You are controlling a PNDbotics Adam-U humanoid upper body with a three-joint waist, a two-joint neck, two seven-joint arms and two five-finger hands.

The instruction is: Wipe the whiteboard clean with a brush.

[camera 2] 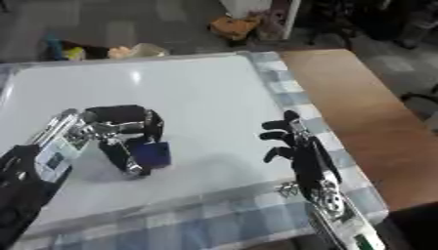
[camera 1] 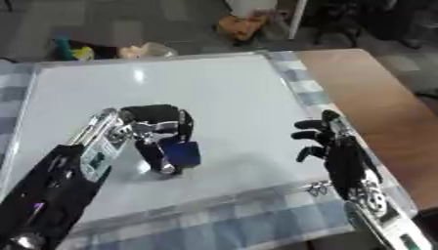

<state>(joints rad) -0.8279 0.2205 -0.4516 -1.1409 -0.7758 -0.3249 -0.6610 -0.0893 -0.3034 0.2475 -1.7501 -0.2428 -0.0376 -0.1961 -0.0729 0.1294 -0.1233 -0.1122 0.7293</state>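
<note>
Left arm: we record a black forearm casing, a silver wrist section with a pale label panel bearing small green marks, and exposed silver joints. Left hand (camera 1: 163,134): we list black fingers with silver linkages and metallic tips. Right arm: we record a black upper casing ending in a silver wrist with a round, screw-like fitting and a white segment carrying a green mark. Right hand (camera 1: 329,141): we list matte black, blocky fingers and a black palm.

Wooden table (camera 1: 376,97) under a blue-checked cloth (camera 1: 256,219). Beyond the table's far edge: grey floor (camera 1: 128,19), scattered coloured clutter (camera 1: 77,51), a white upright post (camera 1: 297,19).
</note>
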